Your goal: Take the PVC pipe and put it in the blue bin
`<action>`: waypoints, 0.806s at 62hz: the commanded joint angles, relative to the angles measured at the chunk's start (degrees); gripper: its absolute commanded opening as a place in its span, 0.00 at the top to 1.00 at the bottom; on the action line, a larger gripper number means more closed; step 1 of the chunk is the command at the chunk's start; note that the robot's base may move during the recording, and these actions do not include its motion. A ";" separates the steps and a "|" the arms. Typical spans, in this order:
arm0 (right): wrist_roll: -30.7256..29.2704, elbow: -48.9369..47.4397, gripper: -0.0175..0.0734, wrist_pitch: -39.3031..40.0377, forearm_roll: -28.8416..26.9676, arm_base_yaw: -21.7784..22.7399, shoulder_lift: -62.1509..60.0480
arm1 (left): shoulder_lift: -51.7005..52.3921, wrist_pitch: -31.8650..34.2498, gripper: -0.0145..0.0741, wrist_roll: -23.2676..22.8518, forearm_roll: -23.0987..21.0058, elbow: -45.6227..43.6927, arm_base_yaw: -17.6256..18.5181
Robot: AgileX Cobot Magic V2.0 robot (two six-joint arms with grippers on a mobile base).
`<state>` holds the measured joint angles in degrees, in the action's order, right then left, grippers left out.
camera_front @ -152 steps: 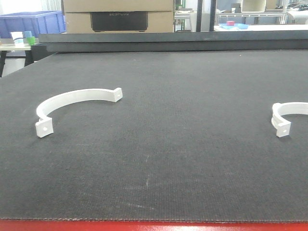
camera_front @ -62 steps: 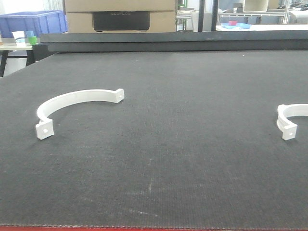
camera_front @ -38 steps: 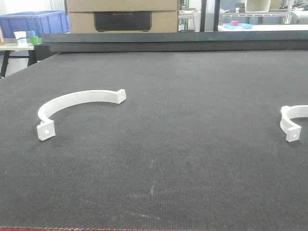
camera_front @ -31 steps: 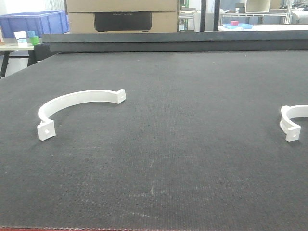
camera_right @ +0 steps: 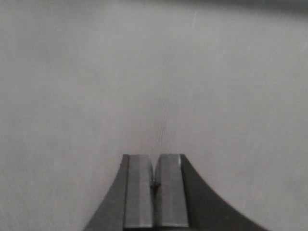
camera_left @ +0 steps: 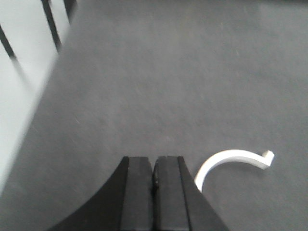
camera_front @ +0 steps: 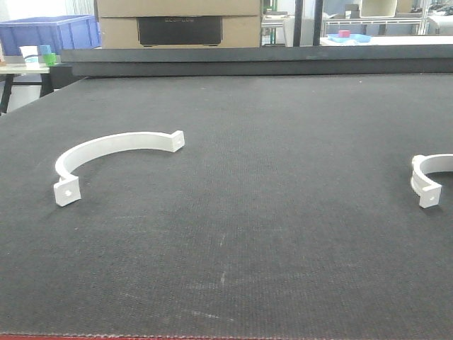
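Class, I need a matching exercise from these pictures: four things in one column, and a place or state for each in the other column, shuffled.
Things
1. left end effector
2. blue bin
3. left PVC piece
4. right PVC piece

Places or states
A. cut off by the front view's right edge
B. beyond the mat, far left
C. shut, empty
D. whole arc lying on the mat

Pairs: 1-C, 2-B, 3-D, 4-A

One curved PVC pipe piece [camera_front: 120, 141] lies on the tabletop [camera_front: 283, 212] toward its left edge, about midway between the near and far edges. A second piece [camera_front: 427, 193] lies well apart from it at the right edge, partly cut off by the frame. Behind the far edge a box [camera_front: 113, 32] stands near the middle, and beyond the far left corner a bin [camera_front: 49, 32] stands behind a cup [camera_front: 28, 54] on a side table [camera_front: 14, 69].
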<state>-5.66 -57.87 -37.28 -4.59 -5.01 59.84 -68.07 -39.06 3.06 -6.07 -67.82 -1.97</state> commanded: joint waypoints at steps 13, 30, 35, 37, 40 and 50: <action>-0.22 -0.45 0.99 0.47 -0.16 0.16 11.73 | -9.38 -2.13 0.96 -0.02 -5.76 -0.38 -0.11; -0.22 -0.77 0.99 4.27 -4.71 0.16 19.59 | -15.09 -5.52 0.96 -0.02 -7.75 -0.38 -0.11; -0.12 -2.28 0.98 -0.70 -5.25 -0.05 22.37 | -15.81 -5.91 0.96 -0.02 -7.99 -0.38 -0.11; 0.15 -3.24 0.97 -2.90 -5.25 -0.43 23.77 | -15.93 -6.03 0.96 -0.02 -7.99 -0.38 -0.11; 1.30 -4.51 0.96 -5.21 -5.09 -0.89 25.69 | -15.93 -6.03 0.96 -0.02 -7.99 -0.38 -0.11; 13.95 -10.59 0.96 -12.01 1.35 -4.79 31.57 | -15.93 -6.03 0.96 -0.02 -7.99 -0.38 -0.11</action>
<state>1.68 -65.69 -46.21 -7.36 -7.89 88.92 -84.02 -44.96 3.06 -13.28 -67.84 -1.97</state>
